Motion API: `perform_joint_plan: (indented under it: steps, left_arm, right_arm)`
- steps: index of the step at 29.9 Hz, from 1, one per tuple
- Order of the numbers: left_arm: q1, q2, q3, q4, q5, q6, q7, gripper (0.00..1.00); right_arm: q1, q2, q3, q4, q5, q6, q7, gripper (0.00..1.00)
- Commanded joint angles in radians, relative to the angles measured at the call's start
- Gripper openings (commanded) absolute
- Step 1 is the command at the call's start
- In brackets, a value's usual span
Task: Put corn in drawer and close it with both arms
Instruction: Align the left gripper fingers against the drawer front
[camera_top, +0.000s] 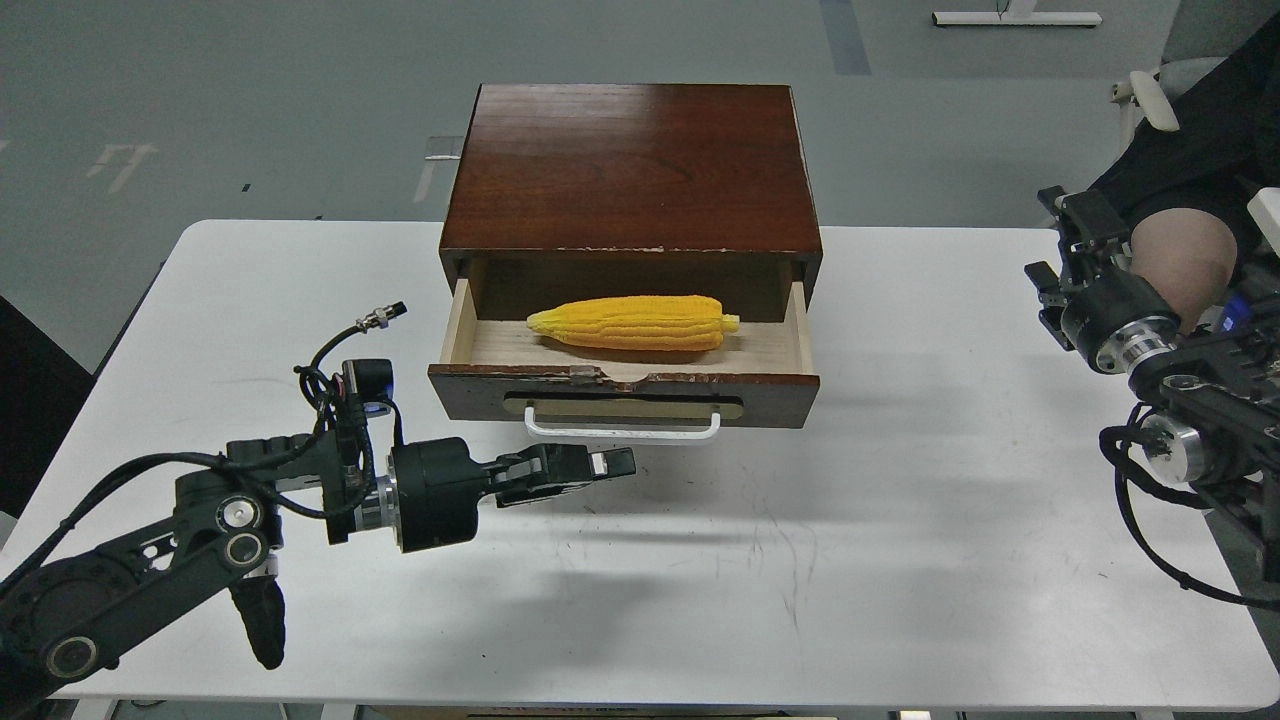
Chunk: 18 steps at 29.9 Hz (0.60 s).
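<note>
The yellow corn (630, 322) lies on its side inside the open drawer (620, 382), tapered end to the left. The drawer sticks out of the dark reddish-brown box (630, 170), and its white bar handle (620, 431) faces me. My left gripper (612, 466) is well above the table, just in front of and below the handle's left half, pointing right and not touching it. Its fingers overlap side-on, so I cannot tell their gap. It holds nothing. My right gripper (1062, 245) is far to the right, near the table's right edge. It is dark and its fingers are spread wide open.
The white table (900, 520) carries the box at its back middle. A tan rounded shape (1190, 262) and a dark form sit behind my right arm. The grey floor lies beyond the table.
</note>
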Motion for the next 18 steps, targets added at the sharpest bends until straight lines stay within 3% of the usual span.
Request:
perform_joint_plan:
  steps: [1, 18]
  left_arm:
    - [0.000, -0.002, -0.002, 0.027, 0.014, 0.000, 0.001, 0.00]
    - [-0.002, -0.004, -0.018, 0.058, 0.010, 0.000, -0.002, 0.00]
  right_arm:
    - [0.000, 0.000, 0.000, -0.001, 0.001, 0.000, 0.000, 1.00]
    - [-0.014, 0.001, 0.000, -0.002, 0.001, -0.003, 0.000, 1.00]
